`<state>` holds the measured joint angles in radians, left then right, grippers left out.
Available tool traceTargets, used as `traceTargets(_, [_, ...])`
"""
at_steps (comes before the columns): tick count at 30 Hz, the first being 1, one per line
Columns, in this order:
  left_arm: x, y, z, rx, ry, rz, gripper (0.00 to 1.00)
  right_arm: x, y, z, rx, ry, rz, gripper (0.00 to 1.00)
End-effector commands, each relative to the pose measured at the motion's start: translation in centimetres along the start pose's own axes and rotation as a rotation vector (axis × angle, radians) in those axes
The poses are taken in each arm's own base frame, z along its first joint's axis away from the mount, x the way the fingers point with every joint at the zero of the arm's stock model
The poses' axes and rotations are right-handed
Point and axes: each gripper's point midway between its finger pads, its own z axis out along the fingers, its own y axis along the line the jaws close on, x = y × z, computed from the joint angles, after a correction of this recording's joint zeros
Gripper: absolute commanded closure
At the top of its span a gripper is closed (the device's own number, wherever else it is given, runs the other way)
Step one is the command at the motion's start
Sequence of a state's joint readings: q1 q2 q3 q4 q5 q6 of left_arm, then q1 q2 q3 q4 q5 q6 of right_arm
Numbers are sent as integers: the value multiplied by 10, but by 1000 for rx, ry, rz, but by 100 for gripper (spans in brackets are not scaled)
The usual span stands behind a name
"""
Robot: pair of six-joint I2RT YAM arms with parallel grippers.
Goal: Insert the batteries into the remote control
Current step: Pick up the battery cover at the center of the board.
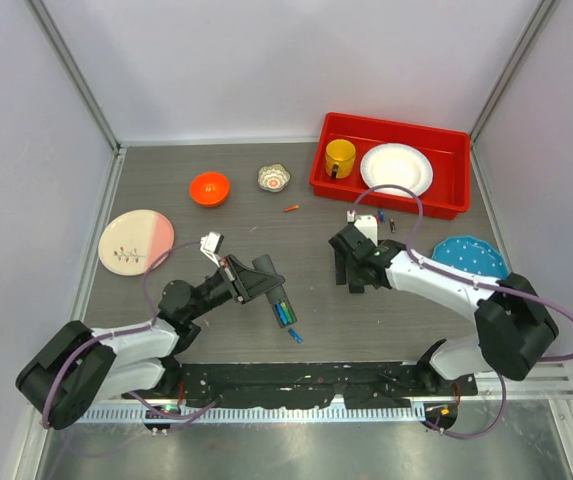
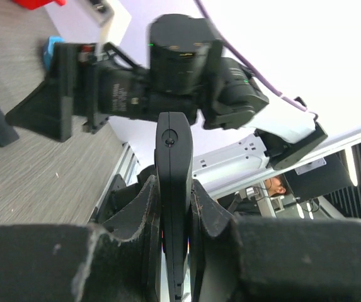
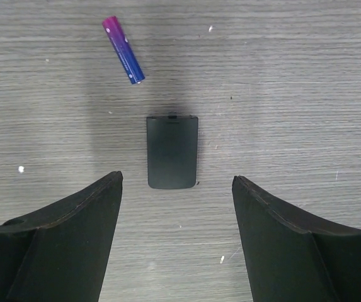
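Gripping the remote control point(image 2: 172, 138) edge-on, the left gripper point(image 2: 172, 185) was clenched tight around it and held it off the table point(image 3: 293, 75). From above, its recess seemed to hold blue and green cells point(image 1: 283, 311), though that was too small to be sure. A blue battery point(image 1: 295, 336) lay on the table just beyond that gripper's tip. The right gripper point(image 3: 175, 181) hung spread wide and empty, with a flat black cover plate point(image 3: 172, 151) directly between its fingers and a purple battery point(image 3: 123, 50) ahead to its left. The risk, as I judged it, was that closing here would catch the cover, not the battery, and the thin plate could skid away.
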<state>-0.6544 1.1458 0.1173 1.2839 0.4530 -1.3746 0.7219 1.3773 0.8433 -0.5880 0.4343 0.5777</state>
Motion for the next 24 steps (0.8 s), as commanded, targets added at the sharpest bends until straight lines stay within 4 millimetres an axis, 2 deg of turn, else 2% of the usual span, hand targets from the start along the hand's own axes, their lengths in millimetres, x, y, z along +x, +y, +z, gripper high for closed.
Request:
traceTargets(1, [-5, -23, -4, 73, -29, 106, 100, -9, 4, 12, -1, -5, 2, 24])
traceTargets(6, [-4, -20, -8, 43, -26, 123, 100, 7, 8, 26, -53, 53, 7, 27])
traceTargets(24, [-4, -14, -5, 20, -17, 120, 100, 36, 7, 48, -99, 133, -11, 37])
